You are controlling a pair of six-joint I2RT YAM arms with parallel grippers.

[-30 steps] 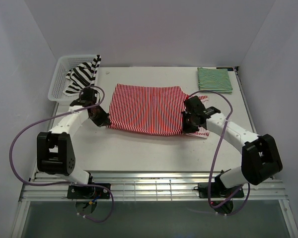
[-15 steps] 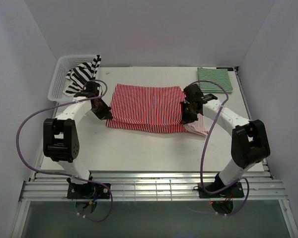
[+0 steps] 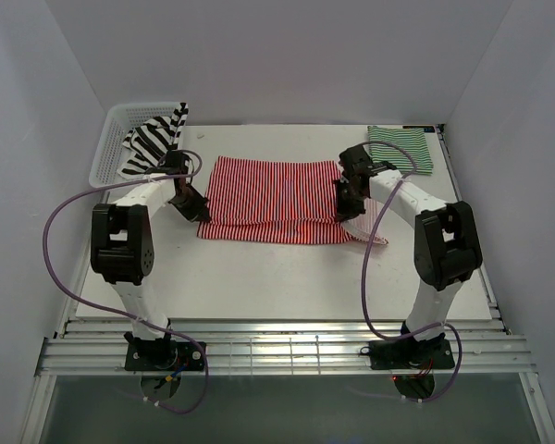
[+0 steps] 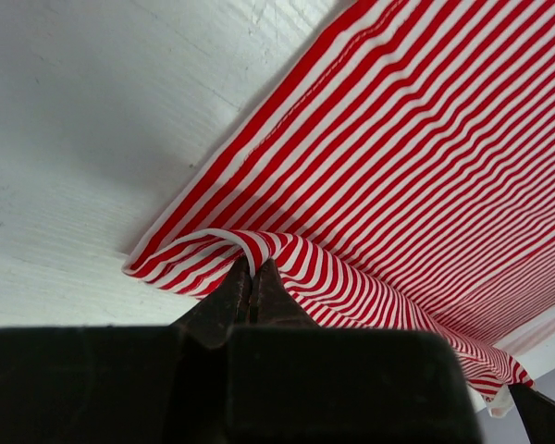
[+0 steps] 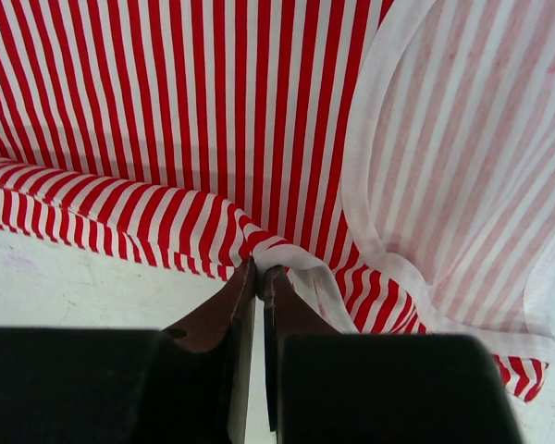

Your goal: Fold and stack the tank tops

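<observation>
- Red-and-white tank top is spread sideways across the middle of the table, its near edge raised into a soft roll at both lower corners
- That roll is pinched at the left corner by the left gripper, whose jaws are pressed together on a ridge of striped cloth
- At the right corner the side edge at the underarm, beside the white-bound armhole, is nipped in the same way by the right gripper, with no gap seen between its jaws
- This top is judged to be in the middle of its first fold, with a near strip being folded inward partway over the body
- Green-and-white tank top is seen as a neat flat rectangle at the far right corner, so it is taken as finished
- Black-and-white tank top is draped, unfolded, over the rim of the basket at the far left; it is reckoned untouched, and no stack has been made
- White, faintly scuffed table is enclosed on three sides by plain pale walls, with metal rails along the near edge and purple cables looped from the arms
</observation>
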